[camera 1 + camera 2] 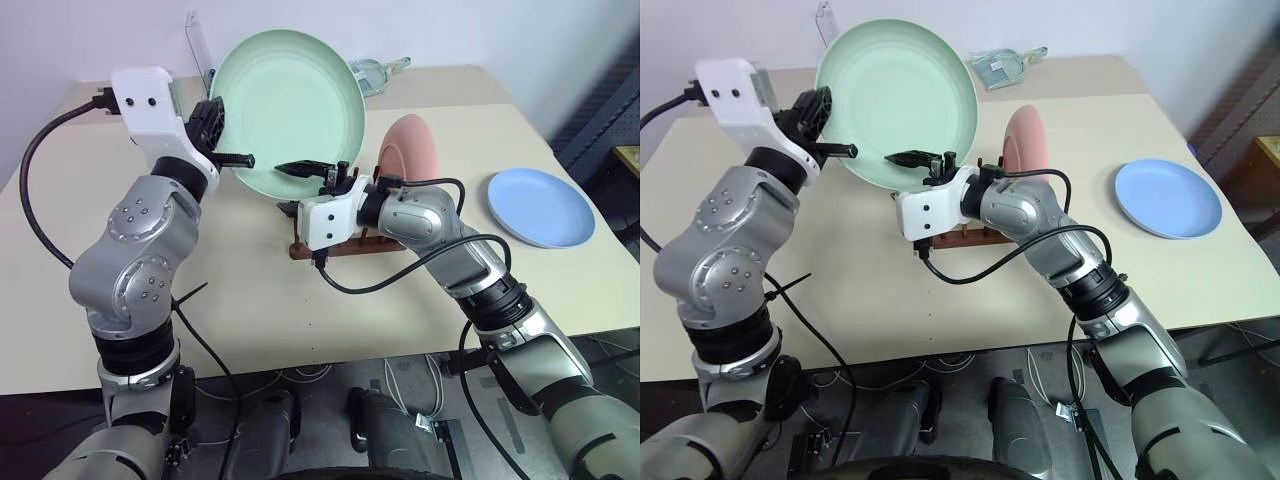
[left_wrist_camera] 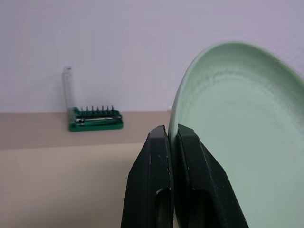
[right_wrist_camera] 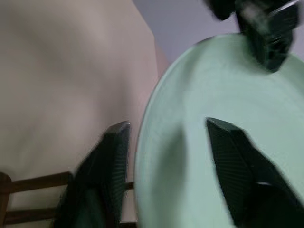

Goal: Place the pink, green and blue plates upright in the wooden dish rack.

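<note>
3 plates show no readable writing: the green plate (image 1: 288, 110) is pinched at its rim, raised, by the left gripper (image 2: 172, 142); the right gripper (image 3: 166, 156) straddles its edge, spread. Pink plate (image 1: 408, 150) stands in the wooden dish rack (image 1: 345, 246); blue plate (image 1: 540, 207) lies on the table (image 1: 250, 290).

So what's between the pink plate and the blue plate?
Nothing. In the left eye view, only bare table lies between the pink plate, standing in the rack, and the blue plate, lying flat.
</note>
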Tool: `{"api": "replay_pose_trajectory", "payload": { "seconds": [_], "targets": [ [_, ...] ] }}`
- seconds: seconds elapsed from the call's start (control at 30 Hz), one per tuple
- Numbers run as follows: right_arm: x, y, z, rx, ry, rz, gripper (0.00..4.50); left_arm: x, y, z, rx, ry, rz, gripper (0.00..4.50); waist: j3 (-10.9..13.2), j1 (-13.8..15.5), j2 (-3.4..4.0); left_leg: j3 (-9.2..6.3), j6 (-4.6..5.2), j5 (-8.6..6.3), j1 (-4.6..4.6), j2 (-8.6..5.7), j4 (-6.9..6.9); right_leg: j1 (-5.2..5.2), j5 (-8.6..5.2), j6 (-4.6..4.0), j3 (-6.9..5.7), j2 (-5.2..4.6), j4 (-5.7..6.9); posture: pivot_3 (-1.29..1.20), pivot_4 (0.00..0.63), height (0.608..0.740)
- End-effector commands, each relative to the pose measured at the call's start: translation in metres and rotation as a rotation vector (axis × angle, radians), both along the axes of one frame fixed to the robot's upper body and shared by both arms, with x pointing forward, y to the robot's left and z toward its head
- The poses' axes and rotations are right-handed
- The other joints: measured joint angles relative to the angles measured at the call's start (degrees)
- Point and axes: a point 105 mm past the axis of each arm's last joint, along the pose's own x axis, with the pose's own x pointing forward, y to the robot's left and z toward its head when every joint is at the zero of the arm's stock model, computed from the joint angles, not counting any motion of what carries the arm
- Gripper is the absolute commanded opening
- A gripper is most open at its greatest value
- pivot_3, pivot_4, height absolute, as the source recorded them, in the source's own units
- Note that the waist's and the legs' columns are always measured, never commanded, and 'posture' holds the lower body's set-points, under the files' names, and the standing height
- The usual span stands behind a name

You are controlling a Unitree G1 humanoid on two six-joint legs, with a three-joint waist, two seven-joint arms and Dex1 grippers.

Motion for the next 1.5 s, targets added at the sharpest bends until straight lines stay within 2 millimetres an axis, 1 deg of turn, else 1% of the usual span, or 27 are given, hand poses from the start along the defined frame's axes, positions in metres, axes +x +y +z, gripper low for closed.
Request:
{"api": "replay_pose_trajectory", "payload": {
  "seconds": [0.03, 0.07, 0.27, 0.3, 0.37, 0.4, 0.47, 0.5, 0.57, 0.6, 0.63, 0.7, 0.77, 0.8, 0.87, 0.97, 1.03, 1.07, 1.1, 1.13, 1.2, 1.23, 1.3, 1.37, 1.5],
  "targets": [
    [-0.003, 0.002, 0.005, 0.008, -0.029, 0.016, 0.53, -0.01, -0.001, 0.018, -0.01, -0.071, -0.01, 0.0, 0.0, 0.0, 0.0, 0.0, 0.0, 0.0, 0.0, 0.0, 0.0, 0.0, 0.0, 0.0, 0.0, 0.0, 0.0, 0.0, 0.15, 0.74],
    [-0.002, 0.001, 0.004, 0.009, -0.028, 0.013, 0.07, -0.01, 0.0, 0.019, -0.008, -0.069, -0.008, 0.0, 0.0, -0.1, 0.02, 0.0, 0.0, 0.0, 0.0, 0.0, 0.0, 0.0, 0.0, 0.0, 0.0, 0.01, 0.01, 0.0, 0.15, 0.74],
    [-0.002, 0.0, 0.005, 0.015, -0.03, 0.008, 0.02, -0.008, 0.005, 0.018, -0.031, -0.059, -0.002, 0.0, 0.0, -0.1, 0.0, -0.02, -0.01, 0.01, 0.06, 0.01, 0.01, 0.05, 0.0, 0.0, 0.01, 0.04, 0.05, 0.0, 0.15, 0.74],
    [-0.001, 0.0, 0.005, 0.018, -0.032, 0.007, 0.0, -0.008, 0.007, 0.018, -0.059, -0.063, -0.001, 0.32, 0.0, -0.1, 0.0, -0.02, -0.01, 0.01, 0.06, 0.01, 0.01, 0.05, 0.0, 0.0, 0.01, 0.04, 0.05, 0.0, 0.15, 0.74],
    [-0.001, -0.001, 0.007, 0.026, -0.038, 0.004, 0.0, -0.013, 0.012, 0.027, -0.115, -0.121, -0.016, 0.92, 0.0, -0.1, 0.0, -0.02, -0.01, 0.01, 0.06, 0.01, 0.01, 0.05, 0.0, 0.0, 0.01, 0.04, 0.05, 0.0, 0.15, 0.74],
    [-0.001, -0.001, 0.008, 0.033, -0.039, 0.004, 0.0, -0.016, 0.017, 0.033, -0.147, -0.154, -0.009, 1.41, 0.0, -0.1, 0.0, -0.02, -0.02, 0.01, 0.06, 0.01, 0.01, 0.04, 0.0, 0.0, 0.01, 0.04, 0.05, 0.0, 0.15, 0.74],
    [-0.001, -0.002, 0.012, 0.052, -0.04, 0.005, 0.0, -0.021, 0.04, 0.048, -0.22, -0.237, 0.051, 2.4, 0.0, -0.2, 0.0, -0.02, -0.05, 0.03, 0.06, 0.01, 0.01, 0.04, 0.0, -0.01, 0.01, 0.04, 0.05, 0.0, 0.15, 0.74],
    [-0.001, -0.003, 0.015, 0.069, -0.039, 0.006, 0.0, -0.024, 0.053, 0.053, -0.262, -0.27, 0.084, 2.97, 0.0, -0.2, 0.0, -0.02, -0.06, 0.04, 0.06, 0.02, 0.01, 0.04, 0.0, -0.01, 0.01, 0.04, 0.05, 0.0, 0.15, 0.74],
    [-0.002, -0.004, 0.024, 0.121, -0.037, 0.013, 0.0, -0.028, 0.081, 0.056, -0.339, -0.304, 0.154, 3.95, 0.0, -0.4, 0.0, -0.01, -0.06, 0.03, 0.06, 0.04, 0.01, 0.03, 0.01, -0.03, 0.01, 0.06, 0.05, 0.0, 0.15, 0.74],
    [-0.003, -0.004, 0.031, 0.16, -0.03, 0.022, 0.0, -0.03, 0.094, 0.054, -0.34, -0.308, 0.195, 3.95, 0.0, -0.4, 0.0, -0.01, -0.06, 0.03, 0.09, 0.04, 0.0, 0.04, 0.01, -0.03, 0.01, 0.06, 0.05, 0.0, 0.15, 0.74],
    [-0.004, -0.004, 0.035, 0.186, -0.025, 0.029, 0.0, -0.031, 0.101, 0.053, -0.336, -0.309, 0.22, 3.95, 0.0, -0.5, 0.0, -0.01, -0.06, 0.03, 0.1, 0.04, 0.0, 0.04, 0.01, -0.03, 0.01, 0.06, 0.06, 0.0, 0.15, 0.74],
    [-0.01, -0.005, 0.054, 0.291, 0.004, 0.072, 0.0, -0.033, 0.118, 0.045, -0.215, -0.288, 0.282, 3.95, 0.0, -0.9, 0.0, -0.02, -0.06, 0.04, 0.1, 0.05, 0.0, 0.04, 0.01, -0.03, 0.01, 0.08, 0.08, 0.0, 0.15, 0.74],
    [-0.02, -0.008, 0.072, 0.402, 0.068, 0.135, 0.0, -0.035, 0.13, 0.032, -0.111, -0.25, 0.3, 3.95, 0.0, -1.1, 0.01, -0.01, -0.05, 0.04, 0.1, 0.04, 0.0, 0.03, 0.02, -0.03, 0.03, 0.08, 0.12, 0.0, 0.15, 0.74],
    [-0.023, -0.009, 0.077, 0.434, 0.094, 0.157, 0.0, -0.036, 0.132, 0.028, -0.085, -0.239, 0.294, 3.95, 0.0, -1.1, 0.02, -0.01, -0.05, 0.03, 0.1, 0.04, -0.01, 0.03, 0.02, -0.03, 0.04, 0.08, 0.12, 0.0, 0.15, 0.74],
    [-0.033, -0.017, 0.096, 0.57, 0.218, 0.232, 0.0, -0.038, 0.127, 0.009, 0.015, -0.183, 0.201, 3.95, 0.0, -1.1, 0.01, -0.04, -0.04, 0.03, 0.1, 0.04, -0.01, 0.03, 0.01, -0.04, 0.04, 0.08, 0.13, 0.0, 0.15, 0.74],
    [-0.043, -0.023, 0.107, 0.654, 0.338, 0.292, 0.0, -0.041, 0.12, -0.008, 0.08, -0.135, 0.117, 3.95, 0.0, -0.9, 0.0, -0.09, -0.03, 0.02, 0.1, 0.06, -0.02, 0.03, 0.01, -0.07, 0.05, 0.05, 0.14, 0.0, 0.15, 0.74],
    [-0.054, -0.03, 0.113, 0.745, 0.53, 0.379, 0.0, -0.048, 0.099, -0.031, 0.147, -0.067, -0.042, 3.95, 0.0, -1.1, 0.02, -0.1, -0.04, 0.01, 0.1, 0.07, -0.01, 0.03, -0.07, -0.28, 0.06, -0.06, 0.11, 0.0, 0.15, 0.74],
    [-0.059, -0.032, 0.114, 0.76, 0.588, 0.404, 0.0, -0.051, 0.094, -0.038, 0.163, -0.049, -0.088, 3.95, 0.0, -1.1, 0.08, -0.08, -0.03, 0.0, 0.1, 0.09, -0.03, 0.02, -0.08, -0.32, 0.09, -0.09, 0.11, 0.0, 0.15, 0.74],
    [-0.066, -0.034, 0.113, 0.772, 0.665, 0.442, 0.0, -0.055, 0.081, -0.048, 0.2, -0.014, -0.167, 3.95, 0.0, -1.1, 0.07, -0.05, -0.03, -0.01, 0.11, 0.08, -0.07, 0.0, -0.08, -0.33, 0.11, -0.14, 0.1, 0.0, 0.15, 0.74],
    [-0.067, -0.036, 0.111, 0.831, 0.762, 0.453, 0.0, -0.063, 0.063, -0.065, 0.226, 0.045, -0.278, 3.95, 0.0, -1.1, 0.07, -0.05, -0.04, -0.01, 0.1, 0.1, -0.1, -0.04, -0.08, -0.34, 0.11, -0.13, 0.1, 0.0, 0.15, 0.74],
    [-0.065, -0.039, 0.106, 0.911, 0.904, 0.444, 0.0, -0.077, 0.038, -0.089, 0.259, 0.128, -0.441, 3.95, 0.0, -1.2, 0.09, -0.05, -0.03, -0.01, 0.12, 0.14, -0.24, -0.06, -0.09, -0.37, 0.13, -0.15, 0.07, 0.0, 0.15, 0.74],
    [-0.063, -0.041, 0.103, 0.952, 0.958, 0.423, 0.0, -0.084, 0.028, -0.097, 0.281, 0.155, -0.499, 3.95, 0.0, -1.2, 0.11, -0.05, -0.03, -0.01, 0.12, 0.15, -0.28, -0.08, -0.1, -0.39, 0.13, -0.16, 0.06, 0.0, 0.15, 0.74],
    [-0.06, -0.042, 0.097, 1.031, 1.081, 0.403, 0.0, -0.091, 0.017, -0.11, 0.313, 0.199, -0.563, 3.95, 0.0, -1.2, 0.12, -0.02, -0.14, -0.07, 0.11, 0.17, -0.31, -0.11, -0.15, -0.55, 0.14, -0.17, 0.05, 0.0, 0.15, 0.74],
    [-0.058, -0.043, 0.089, 1.09, 1.169, 0.368, 0.0, -0.094, 0.009, -0.116, 0.32, 0.216, -0.604, 3.95, 0.0, -1.2, 0.25, -0.02, -0.17, -0.09, 0.1, 0.2, -0.32, -0.11, -0.15, -0.61, 0.14, -0.17, 0.03, 0.0, 0.15, 0.74],
    [-0.053, -0.046, 0.081, 1.191, 1.283, 0.323, 0.0, -0.097, -0.008, -0.118, 0.318, 0.207, -0.674, 3.95, 0.1, -1.2, 0.29, -0.01, -0.09, -0.04, 0.07, 0.2, -0.32, -0.11, -0.14, -0.62, 0.13, -0.16, -0.07, 0.0, 0.15, 0.74]
  ]
}}
